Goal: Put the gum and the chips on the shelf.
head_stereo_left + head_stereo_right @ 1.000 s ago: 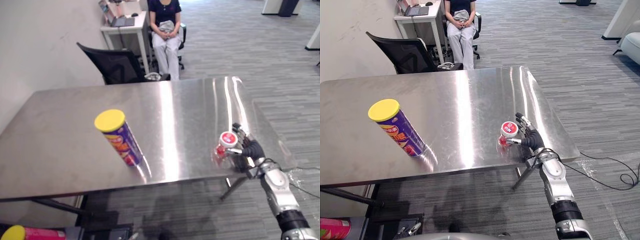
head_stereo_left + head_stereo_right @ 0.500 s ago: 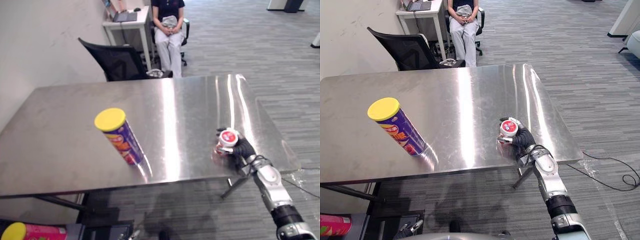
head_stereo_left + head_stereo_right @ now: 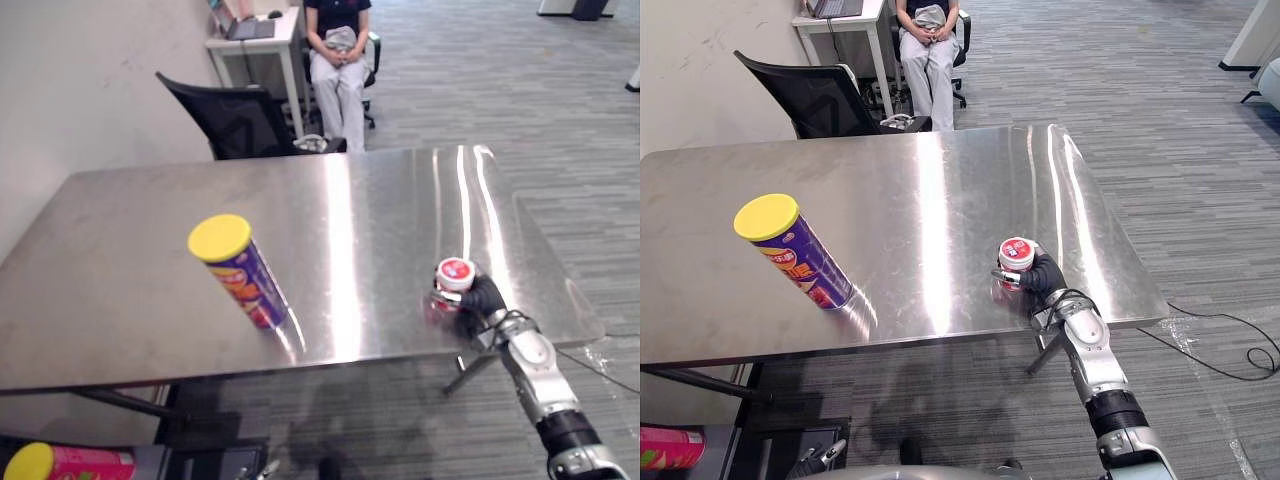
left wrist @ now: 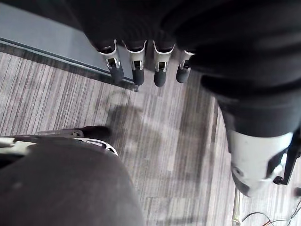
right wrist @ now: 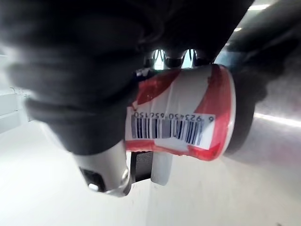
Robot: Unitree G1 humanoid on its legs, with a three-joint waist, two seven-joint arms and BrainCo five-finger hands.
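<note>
A small red-and-white gum tub (image 3: 455, 275) stands upright near the front right edge of the steel table (image 3: 130, 250). My right hand (image 3: 482, 298) comes in from the lower right with its fingers curled round the tub. Up close in the right wrist view, the gum tub (image 5: 181, 110) fills the right hand (image 5: 84, 70), barcode facing out. The chips can (image 3: 240, 272), purple with a yellow lid, stands at the table's front left, well apart from the hand. My left hand (image 4: 136, 70) hangs over the floor with its fingers straight and holds nothing.
A black office chair (image 3: 235, 120) stands behind the table's far edge. Beyond it a person (image 3: 338, 60) sits beside a small white desk (image 3: 255, 35). A pink can with a yellow lid (image 3: 60, 465) lies low at the left, under the table's front edge.
My right hand's fingers were stretched out beside the gum tub; they have since curled round it. The chips can has not moved.
</note>
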